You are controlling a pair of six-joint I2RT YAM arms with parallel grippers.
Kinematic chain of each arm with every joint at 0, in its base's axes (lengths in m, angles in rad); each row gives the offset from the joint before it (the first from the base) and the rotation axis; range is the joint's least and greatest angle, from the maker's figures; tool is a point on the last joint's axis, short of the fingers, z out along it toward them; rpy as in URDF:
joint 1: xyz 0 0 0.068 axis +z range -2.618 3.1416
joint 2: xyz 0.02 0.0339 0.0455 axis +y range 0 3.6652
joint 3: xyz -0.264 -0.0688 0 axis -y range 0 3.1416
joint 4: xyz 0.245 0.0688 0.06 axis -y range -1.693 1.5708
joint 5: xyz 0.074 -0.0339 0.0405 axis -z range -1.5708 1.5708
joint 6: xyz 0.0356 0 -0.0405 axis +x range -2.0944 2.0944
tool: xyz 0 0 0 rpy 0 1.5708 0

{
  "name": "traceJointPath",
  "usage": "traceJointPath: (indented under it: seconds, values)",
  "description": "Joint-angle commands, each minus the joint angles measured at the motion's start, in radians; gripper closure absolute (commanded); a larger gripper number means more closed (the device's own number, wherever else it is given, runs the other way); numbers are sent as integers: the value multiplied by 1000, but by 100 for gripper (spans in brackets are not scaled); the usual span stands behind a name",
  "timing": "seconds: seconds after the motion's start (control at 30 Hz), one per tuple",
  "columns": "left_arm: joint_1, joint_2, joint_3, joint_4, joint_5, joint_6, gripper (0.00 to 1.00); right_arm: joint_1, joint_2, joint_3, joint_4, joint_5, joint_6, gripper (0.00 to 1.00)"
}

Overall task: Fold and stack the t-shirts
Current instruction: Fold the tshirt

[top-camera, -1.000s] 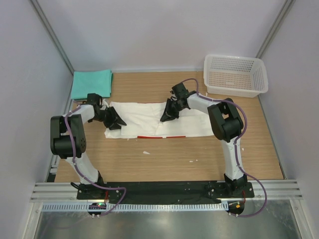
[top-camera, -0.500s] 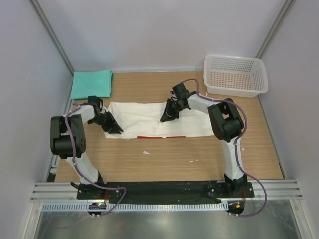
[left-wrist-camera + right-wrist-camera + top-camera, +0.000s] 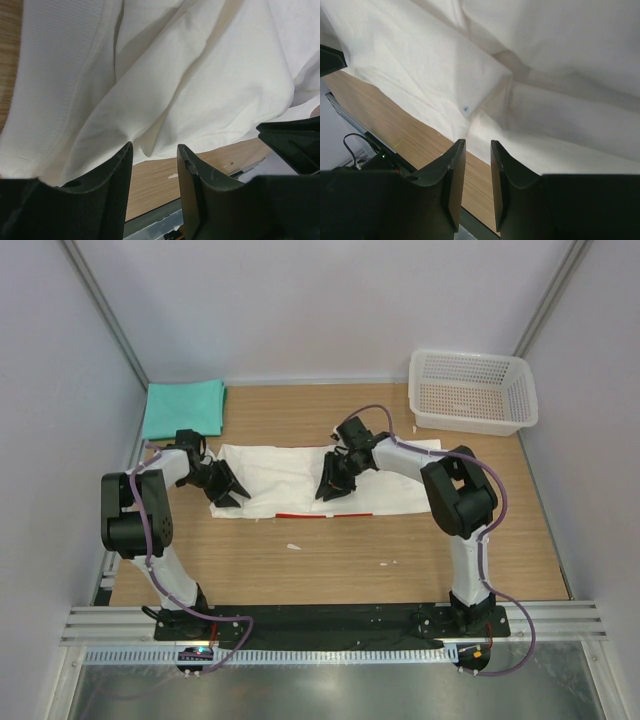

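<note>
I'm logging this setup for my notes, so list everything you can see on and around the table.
white shirt: one, white with a red strip at its near edge, folded long and narrow mid-table
teal shirt: one, teal, folded at the far left corner
basket: one, white mesh, far right corner, looks empty
scraps: two small white bits on bare wood, nearer than the white shirt
table: one, wood top
arms: two, white and black, bases at the near edge
left gripper: black, open, at the white shirt's left end
right gripper: black, open a little, over the white shirt's middle
</note>
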Motion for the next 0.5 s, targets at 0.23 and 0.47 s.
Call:
traceJointPath:
  seconds: [0.23,0.47]
  values:
    - [-4,1,10,19,63,22,60,63,-33,-31,56,-2,18,65]
    - [-2,4,-7,26,69,24,60,74,15,5,70,-22,28,65]
